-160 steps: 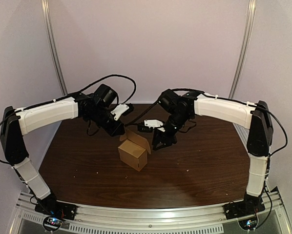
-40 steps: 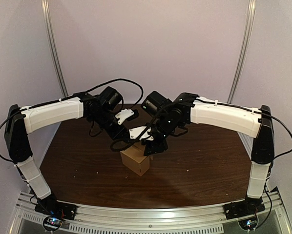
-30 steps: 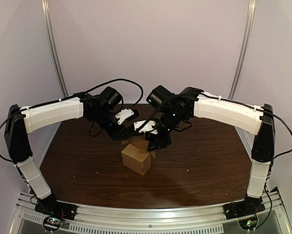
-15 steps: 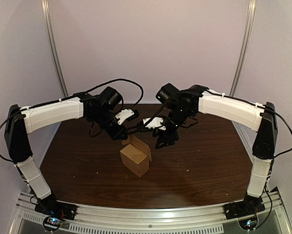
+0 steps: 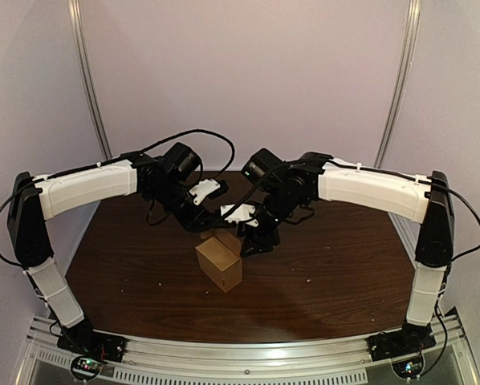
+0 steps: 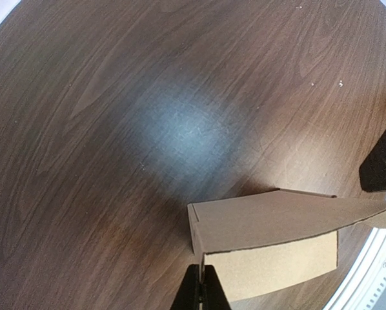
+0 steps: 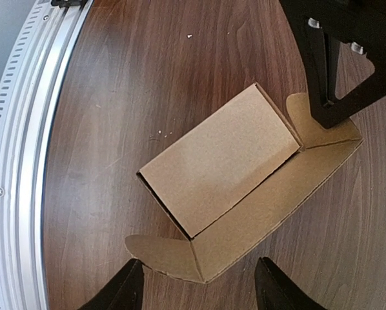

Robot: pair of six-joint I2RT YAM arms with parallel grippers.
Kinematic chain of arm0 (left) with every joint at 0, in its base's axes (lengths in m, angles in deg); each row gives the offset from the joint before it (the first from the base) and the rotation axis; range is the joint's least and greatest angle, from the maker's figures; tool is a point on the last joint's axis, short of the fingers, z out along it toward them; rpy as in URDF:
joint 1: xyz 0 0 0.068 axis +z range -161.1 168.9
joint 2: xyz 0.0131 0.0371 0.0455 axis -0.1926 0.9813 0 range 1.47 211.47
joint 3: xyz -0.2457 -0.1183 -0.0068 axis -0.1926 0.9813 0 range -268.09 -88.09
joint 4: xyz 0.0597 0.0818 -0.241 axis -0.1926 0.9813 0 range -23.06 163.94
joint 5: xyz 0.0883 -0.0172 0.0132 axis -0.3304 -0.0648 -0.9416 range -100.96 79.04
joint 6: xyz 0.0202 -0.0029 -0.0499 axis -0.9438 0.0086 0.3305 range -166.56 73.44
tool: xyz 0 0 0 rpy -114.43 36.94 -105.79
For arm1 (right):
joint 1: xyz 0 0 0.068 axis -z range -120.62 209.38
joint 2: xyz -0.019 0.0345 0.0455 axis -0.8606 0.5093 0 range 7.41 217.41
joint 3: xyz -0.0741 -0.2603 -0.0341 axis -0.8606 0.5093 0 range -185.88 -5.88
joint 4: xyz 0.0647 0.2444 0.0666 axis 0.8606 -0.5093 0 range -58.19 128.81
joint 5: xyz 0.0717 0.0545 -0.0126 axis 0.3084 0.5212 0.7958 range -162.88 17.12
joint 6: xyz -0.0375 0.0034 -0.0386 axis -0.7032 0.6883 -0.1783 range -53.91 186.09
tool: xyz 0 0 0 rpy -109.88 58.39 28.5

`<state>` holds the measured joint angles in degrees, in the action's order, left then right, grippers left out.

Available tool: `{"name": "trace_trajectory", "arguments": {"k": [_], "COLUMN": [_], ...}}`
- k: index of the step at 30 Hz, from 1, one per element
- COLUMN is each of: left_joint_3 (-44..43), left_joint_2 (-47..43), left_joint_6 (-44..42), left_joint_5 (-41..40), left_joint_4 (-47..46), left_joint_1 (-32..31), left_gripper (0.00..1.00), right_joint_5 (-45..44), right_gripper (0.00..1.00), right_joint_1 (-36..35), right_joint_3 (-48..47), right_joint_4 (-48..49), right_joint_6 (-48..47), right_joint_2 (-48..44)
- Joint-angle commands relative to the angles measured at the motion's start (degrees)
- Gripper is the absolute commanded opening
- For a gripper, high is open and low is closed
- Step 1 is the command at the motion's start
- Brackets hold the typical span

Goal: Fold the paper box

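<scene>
A small brown paper box [image 5: 220, 265] stands on the dark wood table [image 5: 344, 273], its lid hanging open. In the right wrist view the box body [image 7: 212, 165] has the lid panel [image 7: 280, 203] folded out beside it, with a rounded side tab [image 7: 161, 255] at each end. My left gripper [image 6: 201, 294] is shut on a thin cardboard edge at the box's far end [image 6: 270, 242]; it also shows in the right wrist view as the left gripper [image 7: 326, 103]. My right gripper [image 7: 199, 290] hangs open just above the lid, one finger [image 7: 122, 290] on either side, holding nothing.
A slotted metal rail [image 7: 25, 129] runs along the table's near edge, and the same rail [image 6: 374, 271] shows close to the box. A few pale crumbs [image 7: 161, 134] lie on the wood. Both arms crowd the space behind the box [image 5: 224, 212].
The right gripper pressed on the box top, drew back to the right as the lid sprang up, and has now returned close over the lid. The left gripper has kept its hold.
</scene>
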<state>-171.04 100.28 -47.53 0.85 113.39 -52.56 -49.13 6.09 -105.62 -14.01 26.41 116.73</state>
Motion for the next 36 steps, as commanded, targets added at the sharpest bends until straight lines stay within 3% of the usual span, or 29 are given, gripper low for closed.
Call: {"name": "trace_trajectory", "arguments": {"k": [1, 8, 36], "left_joint_3": [0.09, 1.56, 4.99], "left_joint_2": [-0.41, -1.37, -2.98], "left_joint_6": [0.71, 2.55, 4.16], "left_joint_5": [1.1, 0.67, 1.02], "left_joint_4": [-0.4, -0.34, -2.47], "left_joint_1": [-0.46, -0.53, -0.63], "left_gripper": [0.0, 0.0, 0.0], "right_joint_5": [-2.24, -4.12, -7.31], "right_gripper": [0.59, 0.58, 0.54], "right_joint_1": [-0.6, -1.28, -4.21], "right_joint_3": [1.34, 1.77, 3.56], "right_joint_4": [2.29, 6.03, 4.81], "right_joint_6": [3.47, 8.9, 5.22], "right_joint_2": [0.24, 0.1, -0.48]}}
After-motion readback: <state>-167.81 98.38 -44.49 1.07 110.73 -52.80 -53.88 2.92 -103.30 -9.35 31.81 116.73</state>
